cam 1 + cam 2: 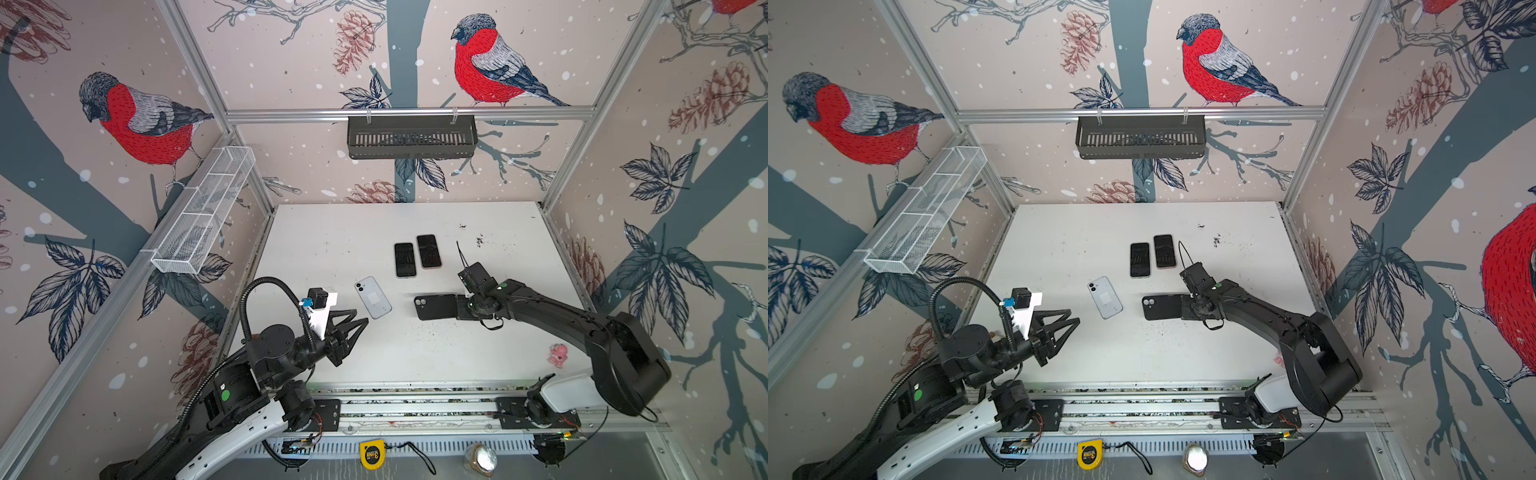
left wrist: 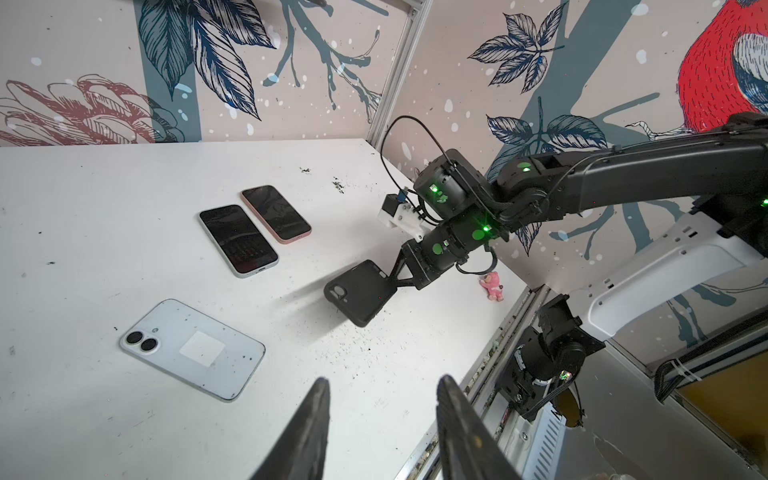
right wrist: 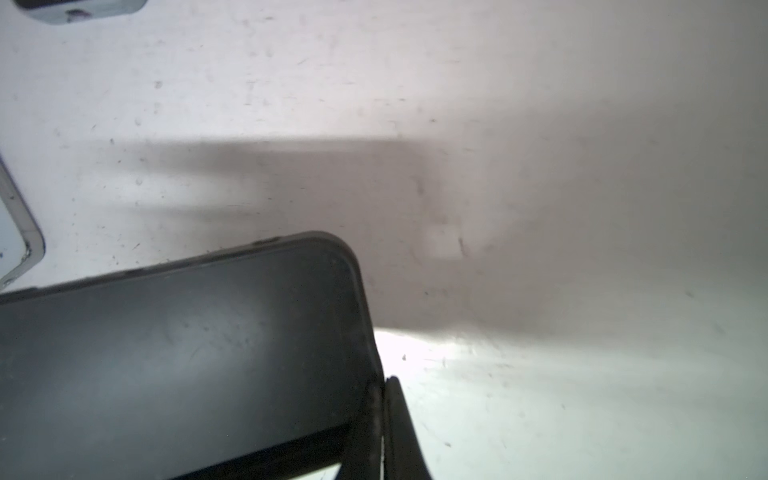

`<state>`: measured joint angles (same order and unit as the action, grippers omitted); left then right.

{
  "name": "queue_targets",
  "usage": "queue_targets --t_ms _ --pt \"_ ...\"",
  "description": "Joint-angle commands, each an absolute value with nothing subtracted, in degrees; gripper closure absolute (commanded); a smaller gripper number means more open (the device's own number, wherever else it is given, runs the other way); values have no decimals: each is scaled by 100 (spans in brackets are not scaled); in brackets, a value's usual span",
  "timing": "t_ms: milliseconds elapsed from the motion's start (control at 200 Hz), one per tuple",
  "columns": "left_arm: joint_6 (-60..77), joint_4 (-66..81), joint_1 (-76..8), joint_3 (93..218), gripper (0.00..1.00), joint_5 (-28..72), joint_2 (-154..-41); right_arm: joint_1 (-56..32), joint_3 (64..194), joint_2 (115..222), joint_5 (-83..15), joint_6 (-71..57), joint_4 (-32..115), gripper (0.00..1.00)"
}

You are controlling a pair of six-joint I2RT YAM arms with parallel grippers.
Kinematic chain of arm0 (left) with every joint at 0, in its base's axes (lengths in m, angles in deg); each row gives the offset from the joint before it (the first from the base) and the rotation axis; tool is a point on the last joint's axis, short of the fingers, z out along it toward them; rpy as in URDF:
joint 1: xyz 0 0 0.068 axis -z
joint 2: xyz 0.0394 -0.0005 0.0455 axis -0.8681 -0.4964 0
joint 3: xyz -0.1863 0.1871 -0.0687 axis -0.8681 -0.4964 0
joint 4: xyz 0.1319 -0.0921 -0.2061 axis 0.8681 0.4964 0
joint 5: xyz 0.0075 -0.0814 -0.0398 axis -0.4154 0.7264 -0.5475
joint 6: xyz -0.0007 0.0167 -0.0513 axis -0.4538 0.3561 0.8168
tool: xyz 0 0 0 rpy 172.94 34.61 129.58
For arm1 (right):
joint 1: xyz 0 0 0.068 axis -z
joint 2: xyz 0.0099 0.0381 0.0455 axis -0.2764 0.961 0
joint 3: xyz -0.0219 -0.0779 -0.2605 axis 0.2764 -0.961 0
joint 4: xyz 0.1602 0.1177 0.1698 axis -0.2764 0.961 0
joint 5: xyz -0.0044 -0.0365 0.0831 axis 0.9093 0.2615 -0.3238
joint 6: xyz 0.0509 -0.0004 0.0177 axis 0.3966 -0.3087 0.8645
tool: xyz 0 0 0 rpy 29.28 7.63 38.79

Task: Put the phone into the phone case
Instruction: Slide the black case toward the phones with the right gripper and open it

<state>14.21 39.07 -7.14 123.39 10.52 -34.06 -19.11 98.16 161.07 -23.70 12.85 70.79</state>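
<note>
Clamped in the right gripper (image 2: 392,282) by one short end: a matte black phone case (image 1: 435,306), rounded at the corners, with an oblong camera cut-out of two round openings at the free end. Held clear of the white table (image 1: 332,224), with a soft shadow beneath in the left wrist view. From the right wrist camera, a raised lip along the edge of the phone case, faint scuffs on the dark surface, and one black finger (image 3: 397,424) pressed against the rim. Just left of the case in both top views, but apart from it: a pale blue phone (image 1: 373,297), flat on the table, back up and set at a slant, with two dark round lenses in one corner, a whitish square patch at mid-back and a few dark specks. Farther back, side by side and screen up, a pale-rimmed phone (image 1: 405,259) and a pink-rimmed phone (image 1: 429,251), both screens dark. Near the blue phone on its left, above the table, the left gripper (image 2: 384,382), jaws apart with nothing between. By the right edge of the table, a small pink figure (image 1: 557,355).
</note>
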Motion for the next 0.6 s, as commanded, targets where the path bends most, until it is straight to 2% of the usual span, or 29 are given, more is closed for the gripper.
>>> queue_targets --t_ms 0,100,195,235,390,495,595 --pt "1463 3785 -715 12341 57 955 -3447 -2094 9787 15818 -1928 2386 7369 95" --pt "1411 3745 -716 12331 58 1065 -3433 -2175 9699 15553 -1845 2712 7448 86" --pt "1410 3749 -720 12335 57 987 -3356 -2141 9654 15472 -1885 2799 7396 42" --pt "1414 3749 -724 12326 57 957 -3320 -2157 9712 15471 -1847 2796 7423 29" --pt "1440 3731 -733 12304 57 1012 -3283 -2515 9929 15463 -2008 2333 6944 25" --pt "1428 3738 -733 12317 58 999 -3279 -3119 10147 15784 -2498 1590 6221 15" --pt "1474 3775 -733 12318 58 856 -3211 -3615 10766 16559 -2572 1197 6187 7"
